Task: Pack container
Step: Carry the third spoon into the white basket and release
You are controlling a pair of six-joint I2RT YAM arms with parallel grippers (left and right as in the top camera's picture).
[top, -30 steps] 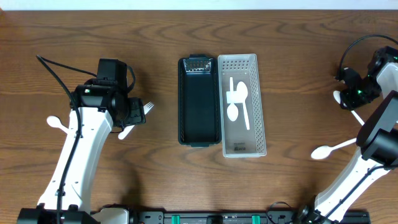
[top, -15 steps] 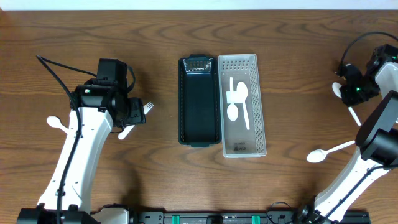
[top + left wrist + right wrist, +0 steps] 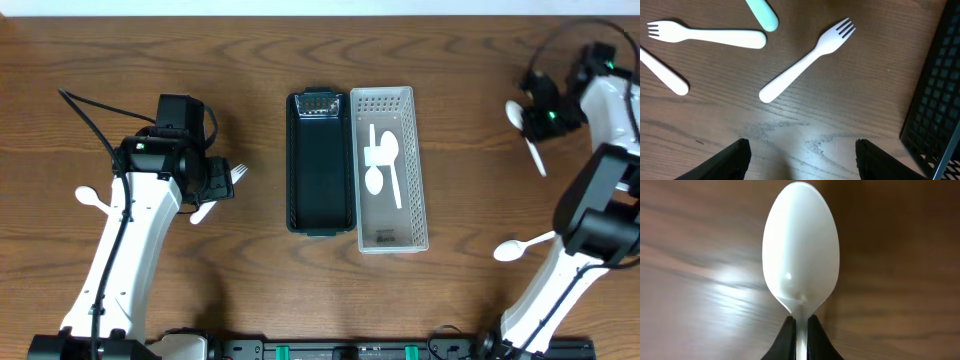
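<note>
A white slotted container (image 3: 389, 170) holding white cutlery stands at the table's middle, with a dark green container (image 3: 320, 163) touching its left side. My right gripper (image 3: 543, 117) is shut on a white spoon (image 3: 524, 131) at the far right, held above the table; its bowl fills the right wrist view (image 3: 801, 250). My left gripper (image 3: 800, 160) is open and empty over bare wood, near a white fork (image 3: 805, 60), left of the dark container (image 3: 935, 110). In the overhead view the left gripper (image 3: 215, 182) sits beside that fork (image 3: 238, 174).
Another white fork (image 3: 705, 35), a pale green handle (image 3: 762, 14) and a white handle (image 3: 662, 75) lie near the left gripper. A white spoon (image 3: 92, 199) lies at the far left, another (image 3: 522, 247) at the lower right.
My right gripper has lifted the white spoon and carried it up and to the left. The left arm has not moved.
</note>
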